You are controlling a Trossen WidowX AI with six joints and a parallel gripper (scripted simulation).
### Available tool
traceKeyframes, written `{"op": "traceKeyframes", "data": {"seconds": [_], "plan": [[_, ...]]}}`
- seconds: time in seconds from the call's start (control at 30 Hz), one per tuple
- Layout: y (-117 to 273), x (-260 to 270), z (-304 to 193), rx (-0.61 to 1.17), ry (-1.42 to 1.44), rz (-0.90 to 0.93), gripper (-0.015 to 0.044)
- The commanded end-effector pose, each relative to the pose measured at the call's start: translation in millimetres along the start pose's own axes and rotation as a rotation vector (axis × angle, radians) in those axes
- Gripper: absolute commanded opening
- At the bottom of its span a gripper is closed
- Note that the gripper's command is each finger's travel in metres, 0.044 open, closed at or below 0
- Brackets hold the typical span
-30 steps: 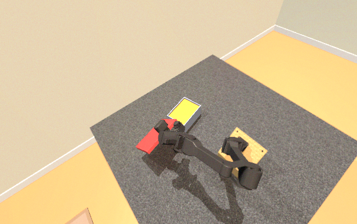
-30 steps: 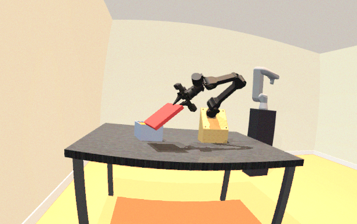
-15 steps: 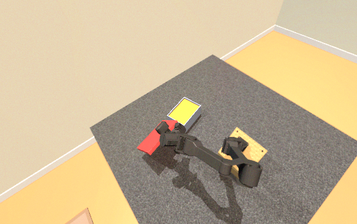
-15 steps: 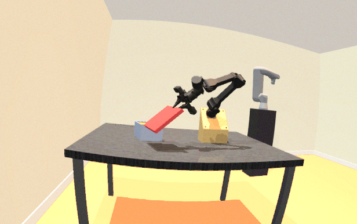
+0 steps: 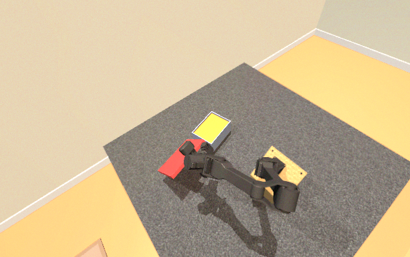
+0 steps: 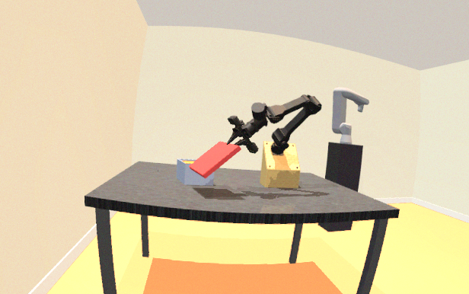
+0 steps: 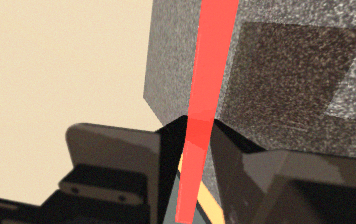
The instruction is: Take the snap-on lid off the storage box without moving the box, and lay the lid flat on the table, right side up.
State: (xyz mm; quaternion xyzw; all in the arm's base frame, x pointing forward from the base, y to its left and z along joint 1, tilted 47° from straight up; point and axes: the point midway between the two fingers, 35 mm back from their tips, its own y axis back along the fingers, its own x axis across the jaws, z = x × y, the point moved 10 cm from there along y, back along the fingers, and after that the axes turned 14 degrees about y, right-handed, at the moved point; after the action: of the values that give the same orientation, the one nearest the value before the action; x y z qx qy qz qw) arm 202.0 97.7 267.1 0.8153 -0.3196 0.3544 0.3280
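The red lid (image 5: 174, 162) (image 6: 215, 160) (image 7: 212, 55) is off the box and held in the air, steeply tilted, with its far end lower. My gripper (image 6: 234, 144) (image 7: 198, 122) is shut on the lid's upper edge; the wrist view shows the lid edge-on between the fingers. The blue-grey storage box (image 5: 221, 138) (image 6: 183, 174) stands upright on the table (image 5: 160, 140) (image 6: 152, 190), open, with yellow showing inside. In the exterior view the lid hangs in front of part of the box. The fingertips are hard to see in the top view.
The arm's yellow wedge-shaped base (image 5: 293, 170) (image 6: 279, 179) stands on the table, to the right of the box in the exterior view. The lid's shadow (image 5: 183, 190) (image 6: 213, 193) (image 7: 290, 80) falls on the table. A grey arm on a black pedestal (image 6: 344, 164) stands behind the table.
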Motion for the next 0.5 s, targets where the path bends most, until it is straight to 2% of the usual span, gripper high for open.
{"op": "traceKeyframes", "data": {"seconds": [0.0,0.47], "plan": [[-1.8,-1.5,0.2,-0.007,-0.004,0.008,0.0000],[-9.0,-9.8,-1.8,-0.007,-0.004,0.009,0.0000]]}}
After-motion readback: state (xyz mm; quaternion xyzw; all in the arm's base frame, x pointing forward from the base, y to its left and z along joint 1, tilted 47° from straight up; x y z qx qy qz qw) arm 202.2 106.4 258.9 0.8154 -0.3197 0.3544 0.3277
